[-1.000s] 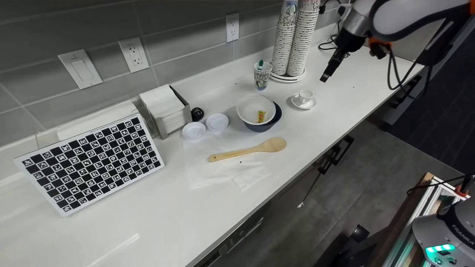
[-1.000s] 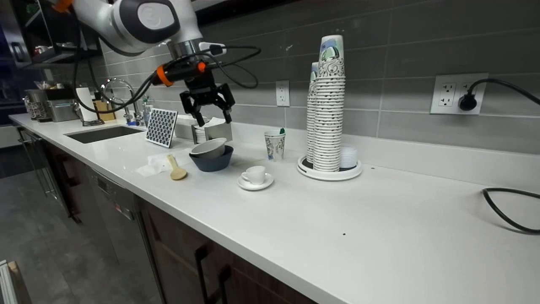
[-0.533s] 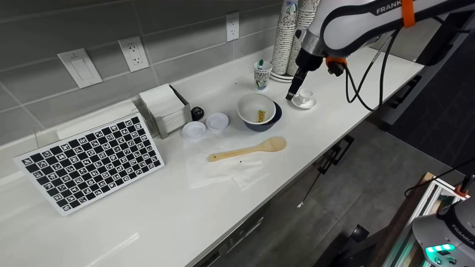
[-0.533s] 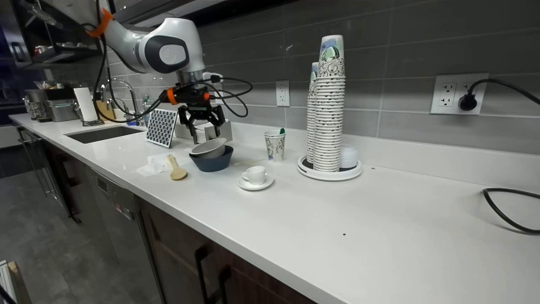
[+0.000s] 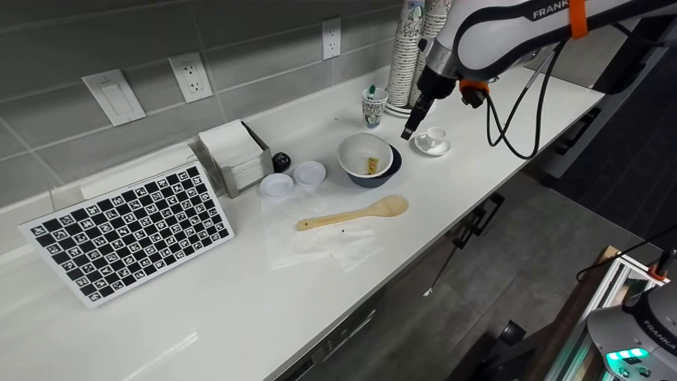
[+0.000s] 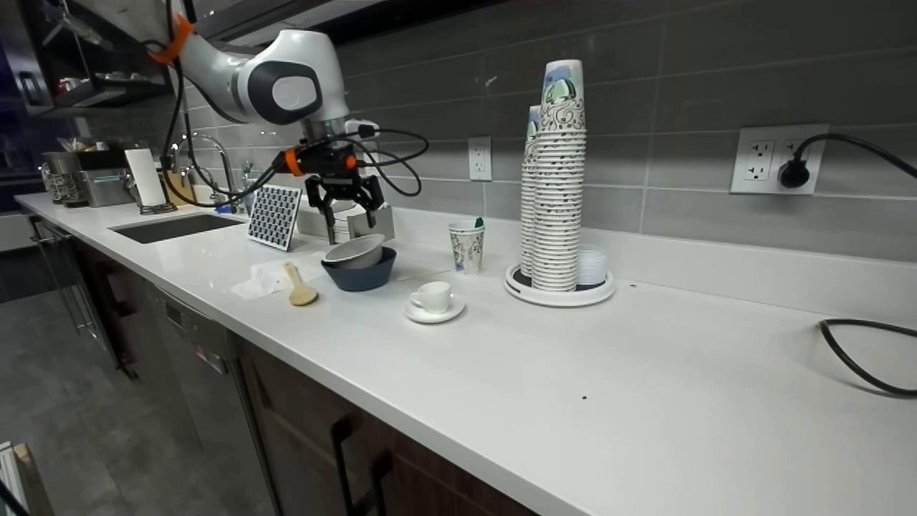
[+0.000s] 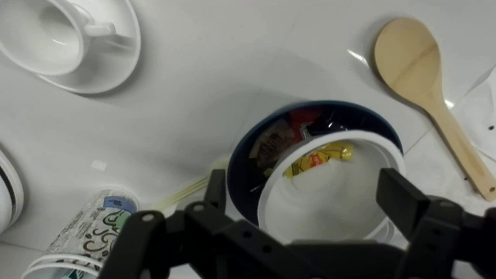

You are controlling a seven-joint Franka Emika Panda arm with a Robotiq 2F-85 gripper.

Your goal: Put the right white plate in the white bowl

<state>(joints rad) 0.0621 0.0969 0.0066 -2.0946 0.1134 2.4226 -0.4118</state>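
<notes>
Your gripper [image 6: 351, 231] has its two fingers wide apart. The right plate [image 5: 310, 174], one of two, lies between the left plate [image 5: 276, 186] and your one white bowl [image 5: 360, 150], tilted inside one blue bowl [image 5: 376, 182].

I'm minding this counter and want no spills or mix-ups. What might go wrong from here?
The right white plate lies close beside another small white plate, so the open tool might nudge or take the wrong one.

The white bowl rests tilted in the navy bowl, so setting the plate inside may tip it and spill the yellow packet.
</notes>
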